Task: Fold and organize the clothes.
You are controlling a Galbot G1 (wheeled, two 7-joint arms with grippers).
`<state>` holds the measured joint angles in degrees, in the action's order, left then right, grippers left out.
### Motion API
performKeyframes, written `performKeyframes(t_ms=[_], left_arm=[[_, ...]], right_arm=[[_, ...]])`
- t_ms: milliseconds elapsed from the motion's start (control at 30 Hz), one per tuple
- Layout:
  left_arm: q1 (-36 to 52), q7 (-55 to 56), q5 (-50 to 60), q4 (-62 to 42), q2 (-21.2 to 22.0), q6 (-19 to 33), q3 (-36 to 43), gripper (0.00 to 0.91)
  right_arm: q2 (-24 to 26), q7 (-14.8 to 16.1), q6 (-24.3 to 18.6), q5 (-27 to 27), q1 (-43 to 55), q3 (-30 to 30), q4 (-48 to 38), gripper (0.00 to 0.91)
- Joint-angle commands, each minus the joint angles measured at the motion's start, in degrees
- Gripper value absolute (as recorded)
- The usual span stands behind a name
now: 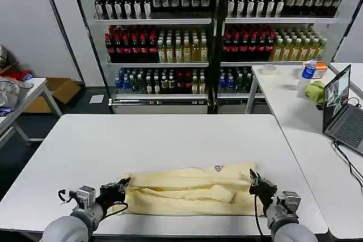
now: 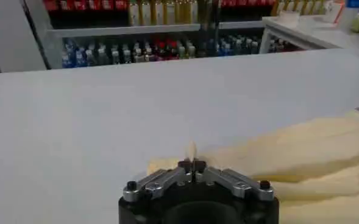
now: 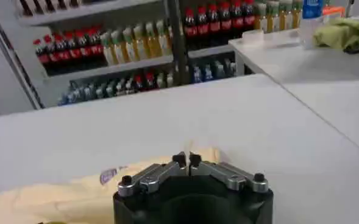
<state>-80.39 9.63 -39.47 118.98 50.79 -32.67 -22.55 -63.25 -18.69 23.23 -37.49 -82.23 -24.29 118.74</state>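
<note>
The left gripper (image 1: 122, 184) and right gripper (image 1: 253, 178) are each pinching an end of the folded T-shirt (image 1: 190, 191) (cream, label showing) lying on the white table (image 1: 170, 134).

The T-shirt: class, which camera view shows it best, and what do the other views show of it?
The head view: the whole folded T-shirt lies across the table, both ends visible. The left wrist view shows one end pinched in the left end effector; the right wrist view shows the other end in the right end effector.
</note>
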Motion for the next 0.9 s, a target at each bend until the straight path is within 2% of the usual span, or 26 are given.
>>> performKeyframes(t_ms=[33, 167, 333, 633, 900], left_arm=[[1.2, 2.1, 2.6, -3.0, 1.8, 2.0, 1.0, 0.907], [1.7, 3.4, 3.1, -3.2, 2.5, 2.8, 0.7, 0.907], [-0.9, 5.3, 4.1, -0.3, 4.0, 3.0, -0.7, 0.907], [-6.4, 8.6, 5.0, 2.7, 8.8, 2.9, -0.4, 0.907], [-4.5, 8.5, 4.9, -0.4, 10.7, 2.6, 1.8, 0.907]], right_arm=[[-1.6, 0.0, -0.3, 5.4, -0.6, 2.3, -0.7, 0.907], [-0.9, 0.9, -2.6, 11.3, -1.8, 1.9, 1.4, 0.907], [-0.3, 0.4, -4.0, 13.4, -5.0, -0.4, 6.3, 0.907], [-0.2, 0.2, -4.9, 14.1, -10.0, -4.8, 12.3, 0.907], [-0.3, 0.2, -5.4, 14.1, -11.1, -5.7, 12.8, 0.907]])
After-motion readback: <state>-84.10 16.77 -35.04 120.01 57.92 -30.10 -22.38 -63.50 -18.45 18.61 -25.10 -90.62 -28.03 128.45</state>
